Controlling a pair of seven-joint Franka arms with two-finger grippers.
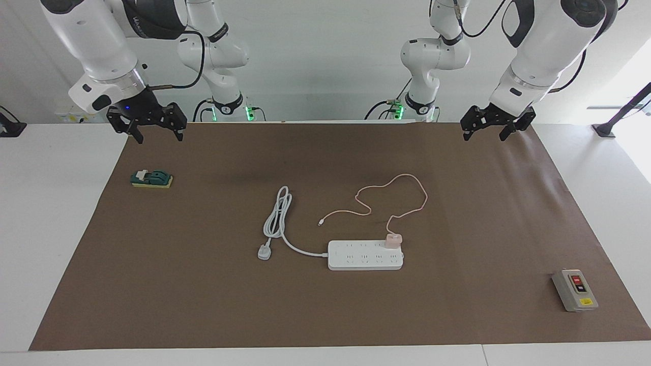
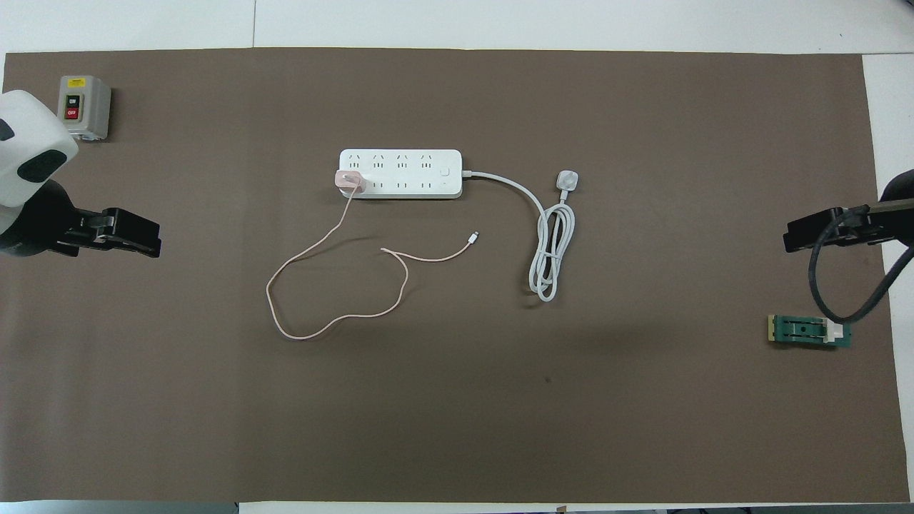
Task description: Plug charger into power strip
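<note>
Overhead view shows us the pale-pink cube charger (image 2: 350,181) seated in an end socket of the long white power strip (image 2: 400,173), mid-mat; its thin pink cable (image 2: 335,300) loops toward the robots; our left gripper (image 1: 492,123) and right gripper (image 1: 150,123) wait raised over the mat's left and right sides, fingers spread apart, holding nothing.
</note>
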